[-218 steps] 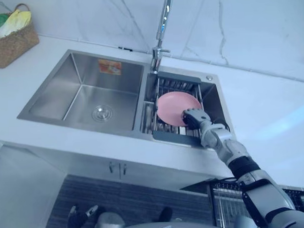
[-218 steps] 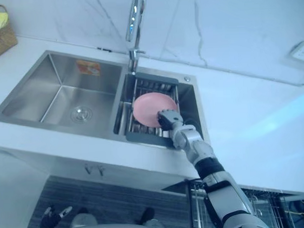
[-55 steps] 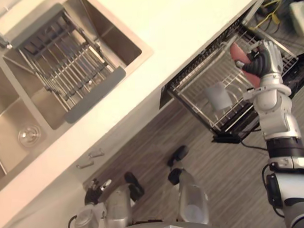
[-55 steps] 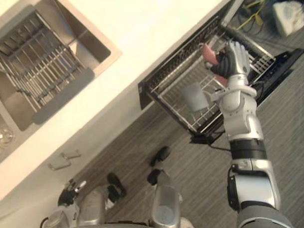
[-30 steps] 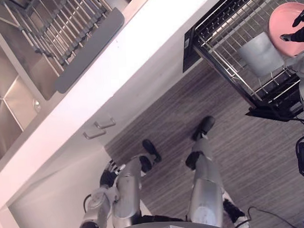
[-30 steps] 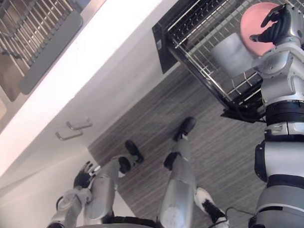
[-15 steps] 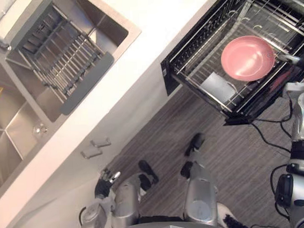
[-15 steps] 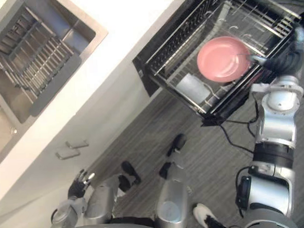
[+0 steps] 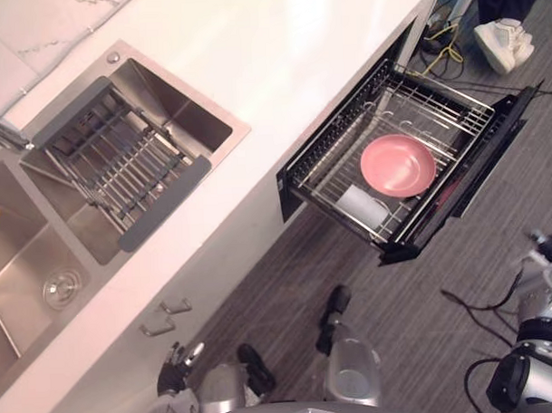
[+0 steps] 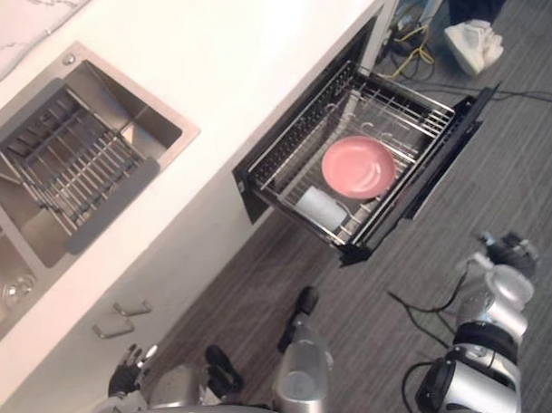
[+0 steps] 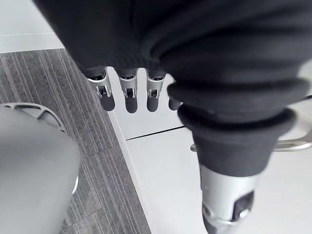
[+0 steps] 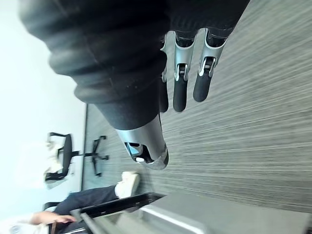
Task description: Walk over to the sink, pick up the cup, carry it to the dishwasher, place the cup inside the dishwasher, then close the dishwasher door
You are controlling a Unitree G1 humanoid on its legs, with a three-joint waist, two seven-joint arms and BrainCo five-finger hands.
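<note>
- Dishwasher: the dishwasher door (image 9: 500,135) stands open, with the wire rack (image 9: 445,105) drawn out from under the counter (image 9: 280,61).
- Cup (image 9: 361,206): it lies in the rack at the corner nearest the robot. Neither hand holds it.
- Pink plate (image 9: 398,165): it rests face up in the middle of the same rack, just beside the cup. Whether the two touch cannot be told.
- Right hand (image 10: 506,249): it is clear of the dishwasher, over the grey striped floor (image 9: 416,319), on the robot's side of the open door and well apart from both cup and plate. Its fingers (image 12: 179,95) are relaxed and nearly straight, grasping nothing.
- Left hand (image 9: 175,362): it hangs low by the white cabinet front, far from the rack. Its fingers (image 11: 129,97) are extended, and it is empty.
- Sink (image 9: 24,261): it is set in the counter on the left, and a drainer rack (image 9: 121,171) sits across its right basin.
- A person's white shoe (image 9: 503,41) shows on the floor beyond the dishwasher.
</note>
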